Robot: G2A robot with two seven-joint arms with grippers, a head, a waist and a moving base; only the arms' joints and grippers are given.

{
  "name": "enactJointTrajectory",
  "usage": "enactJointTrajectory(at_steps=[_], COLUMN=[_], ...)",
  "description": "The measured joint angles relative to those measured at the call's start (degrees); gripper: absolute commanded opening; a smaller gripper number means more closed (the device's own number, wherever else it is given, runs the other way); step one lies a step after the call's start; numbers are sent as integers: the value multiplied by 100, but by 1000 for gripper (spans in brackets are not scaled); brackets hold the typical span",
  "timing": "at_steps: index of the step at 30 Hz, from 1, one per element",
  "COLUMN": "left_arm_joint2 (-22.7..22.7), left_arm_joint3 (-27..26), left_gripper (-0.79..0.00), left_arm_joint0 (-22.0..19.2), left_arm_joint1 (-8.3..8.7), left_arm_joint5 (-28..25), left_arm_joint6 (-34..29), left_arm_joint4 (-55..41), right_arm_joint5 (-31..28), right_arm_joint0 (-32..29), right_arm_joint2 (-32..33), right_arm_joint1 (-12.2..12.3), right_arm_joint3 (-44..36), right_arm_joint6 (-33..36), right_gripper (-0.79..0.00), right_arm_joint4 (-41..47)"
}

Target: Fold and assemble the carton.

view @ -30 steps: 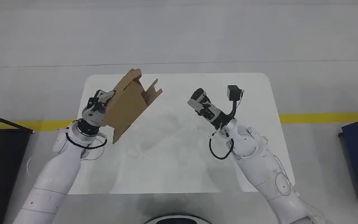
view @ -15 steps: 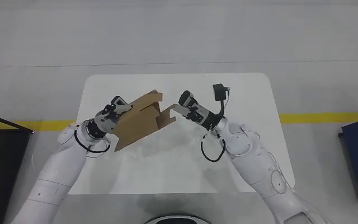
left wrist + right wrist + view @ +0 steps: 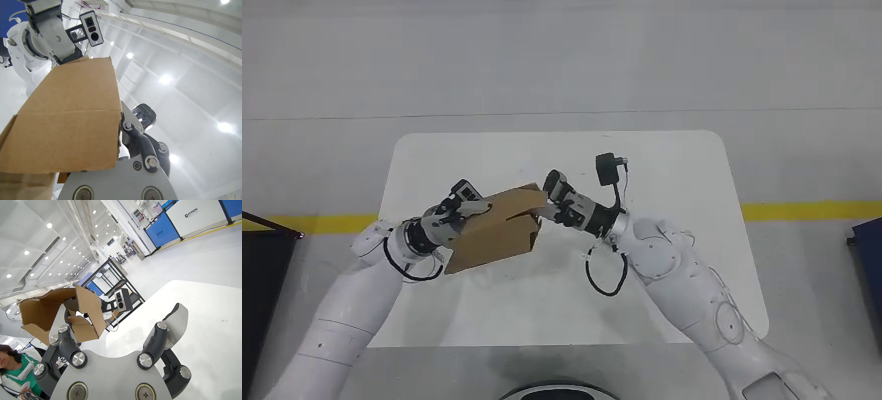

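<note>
Carton: a brown cardboard carton (image 3: 494,232) is held over the left-middle part of the table (image 3: 672,170), long side lying nearly level, between the two grippers. I cannot tell whether its underside touches the tabletop.
Left gripper: the left gripper (image 3: 470,208) is clamped on the carton's wall at the end nearer the table's left side. The left wrist view shows the cardboard edge running in beside one finger (image 3: 144,115).
Right gripper: the right gripper (image 3: 545,203) is against the carton's other end, jaws spread wide. In the right wrist view one finger sits at the loose end flaps (image 3: 83,328) and the other finger (image 3: 177,315) stands clear over the tabletop, gripping nothing.
Carton's open end: seen from the right wrist, the end facing that gripper is open, with several flaps bent at different angles.
Change, carton: a second ago it is held up steeply by the table's left edge, flaps splayed. Now it has swung down and inward toward the table's middle and lies flatter.
Change, right arm: a second ago its gripper is well apart from the carton, near the table's centre. Half a second ago it reaches the flap, and now it presses in at the carton's end.
Change, left arm: it has swung inward, its hold on the carton unchanged.
Floor: a yellow line (image 3: 802,210) runs past the table.
</note>
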Motion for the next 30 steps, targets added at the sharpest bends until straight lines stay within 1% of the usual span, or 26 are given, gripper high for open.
enactJointTrajectory(at_steps=[8,13,16,21,30], left_arm_joint2=[11,-14,-36,-183,-191], left_arm_joint3=[39,73,121,303,312], left_gripper=[-785,-785,-785,-785,-785], left_arm_joint0=[-7,-6,-17,-56,-57], left_arm_joint1=[-32,-43,-52,-53,-53], left_arm_joint5=[4,38,109,129,132], left_arm_joint6=[-34,-43,-70,-58,-45], left_arm_joint4=[55,62,3,-135,-141], right_arm_joint5=[358,419,362,15,14], right_arm_joint0=[155,167,124,-85,-88], right_arm_joint2=[-234,-246,-159,143,150], right_arm_joint1=[-93,-121,-121,-73,-72], right_arm_joint3=[72,66,33,-30,-29], right_arm_joint6=[9,-45,-131,-241,-238], right_gripper=[0,0,0,0,0], right_arm_joint4=[-288,-364,-328,-13,-11])
